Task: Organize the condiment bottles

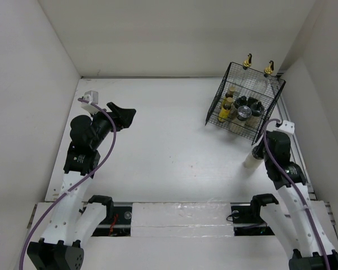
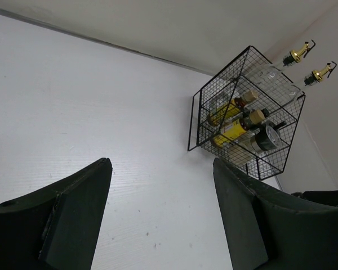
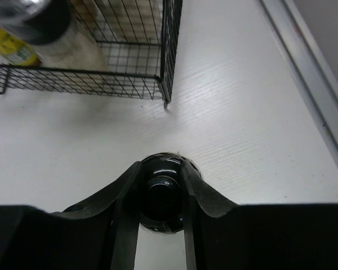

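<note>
White tabletop (image 1: 169,140) lies under both my arms. My left arm rises from its base at seven o'clock, elbow folded. Its wrist is turned toward three o'clock, so my left gripper (image 1: 125,115) hangs above the table near nine o'clock. Its fingers (image 2: 73,214) stand moderately apart with nothing between them. My right arm climbs from five o'clock and bends down at the wrist near four o'clock. There my right gripper (image 3: 162,169) is clamped from above on the dark lid (image 3: 162,199) of a pale jar (image 1: 252,161), a finger pressed to each side. The jar is held up off the table, just outside the near corner of the black wire basket (image 1: 216,109). The basket sits at two o'clock and holds the other condiment bottles. At its far side are two tall clear bottles (image 1: 248,61) with gold pourers, and toward nine o'clock are two amber bottles (image 1: 228,107). Beside them is another dark-lidded jar (image 1: 245,112). The amber pair carry yellow labels (image 2: 232,130), but their print is too small for me to read.
</note>
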You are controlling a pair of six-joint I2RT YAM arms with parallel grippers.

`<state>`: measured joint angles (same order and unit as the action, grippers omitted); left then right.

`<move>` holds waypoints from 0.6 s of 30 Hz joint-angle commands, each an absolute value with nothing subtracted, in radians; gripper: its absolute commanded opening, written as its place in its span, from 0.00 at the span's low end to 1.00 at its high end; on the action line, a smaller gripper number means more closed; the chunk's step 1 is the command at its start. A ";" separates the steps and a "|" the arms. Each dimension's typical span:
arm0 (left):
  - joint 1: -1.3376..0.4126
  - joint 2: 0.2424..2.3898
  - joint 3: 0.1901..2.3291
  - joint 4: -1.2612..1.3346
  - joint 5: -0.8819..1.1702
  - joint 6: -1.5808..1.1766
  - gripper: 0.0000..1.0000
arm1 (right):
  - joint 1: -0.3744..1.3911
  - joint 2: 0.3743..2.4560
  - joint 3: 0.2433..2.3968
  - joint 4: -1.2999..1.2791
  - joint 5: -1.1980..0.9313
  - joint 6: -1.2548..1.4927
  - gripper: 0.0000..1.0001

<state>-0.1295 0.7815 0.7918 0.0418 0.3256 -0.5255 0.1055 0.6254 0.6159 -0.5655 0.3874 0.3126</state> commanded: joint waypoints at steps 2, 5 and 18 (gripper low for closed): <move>-0.133 0.775 0.788 0.092 0.344 -0.529 0.68 | 0.101 0.597 0.834 -0.425 0.374 0.224 0.26; -0.133 0.775 0.788 0.092 0.344 -0.529 0.68 | 0.101 0.687 0.906 -0.356 0.345 0.215 0.25; -0.133 0.776 0.798 0.083 0.331 -0.529 0.68 | 0.054 1.002 1.014 -0.103 0.339 0.215 0.21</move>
